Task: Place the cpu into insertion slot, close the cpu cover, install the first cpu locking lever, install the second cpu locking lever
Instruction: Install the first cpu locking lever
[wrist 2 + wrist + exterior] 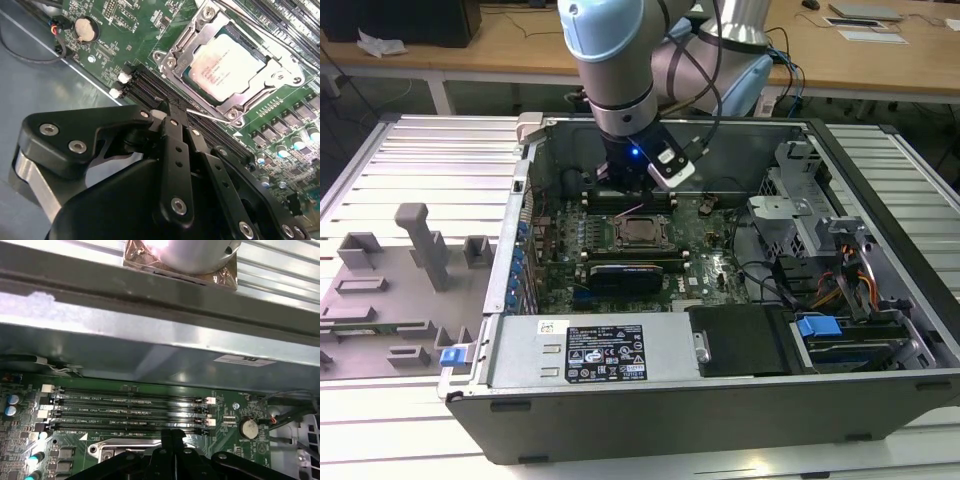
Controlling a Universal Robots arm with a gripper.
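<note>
The cpu (225,64) lies framed by the lowered cpu cover (196,39) on the green board (125,30). The gripper (170,107), fingers clenched together, perhaps touches a thin lever (210,116). In the exterior view it hangs at the cpu's twelve o'clock.

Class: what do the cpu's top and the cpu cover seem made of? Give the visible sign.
The cpu: probably metal, with a dull matte silver-grey top and only a soft sheen. The cpu cover: likely steel, brighter, with sharp glints.

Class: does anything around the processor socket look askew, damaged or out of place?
Nothing stands out. The cpu lies square under the lowered cpu cover, and the shut gripper sits by a lever rod.
</note>
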